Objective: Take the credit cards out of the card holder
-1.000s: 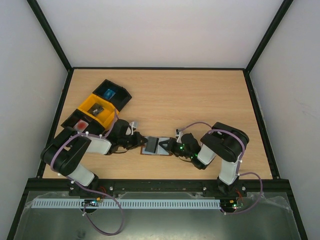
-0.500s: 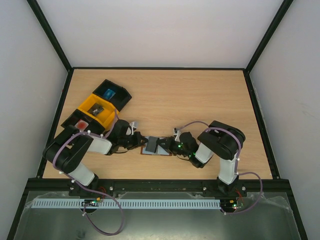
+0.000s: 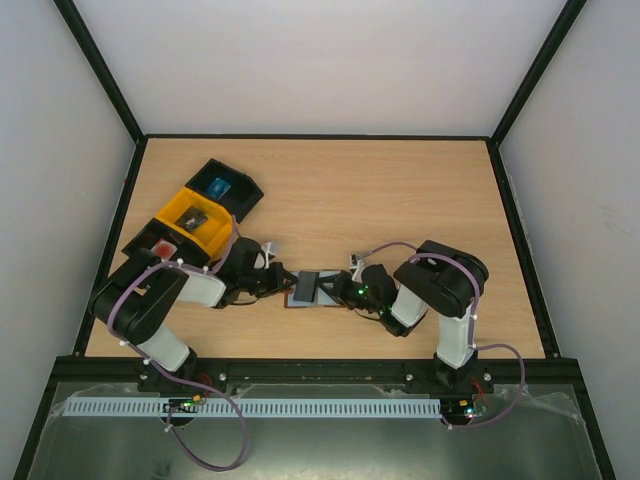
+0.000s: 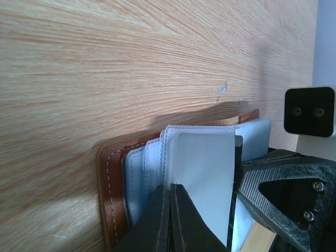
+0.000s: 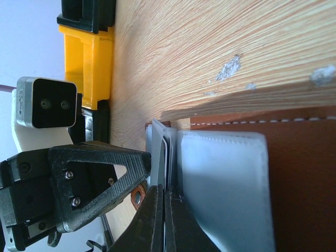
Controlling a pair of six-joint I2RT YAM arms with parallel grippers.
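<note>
The small brown leather bifold card holder lies open on the light wood-grain counter. It sits near the front edge, between the two arms. In the left wrist view its stitched brown edge frames a stack of pale grey-blue inner pockets. In the right wrist view the brown leather lies flat, with a pale pocket on top of it. Among the pockets a thin dark grey card shows edge-on. No red card can be made out in the holder.

The left gripper reaches in from the holder's left side. Its fingers are pressed together, with the tips on the uppermost pale pocket. The right gripper comes in from the opposite side, and the two tools nearly meet over the holder. Its fingers are also closed, with the tips right at the edge of the dark card. Whether they actually pinch the card cannot be told.

Well apart, at the counter's left rear, three plastic bins stand in a diagonal row. The black bin holds something blue, the yellow bin holds a small dark item, and another black bin holds something red.
</note>
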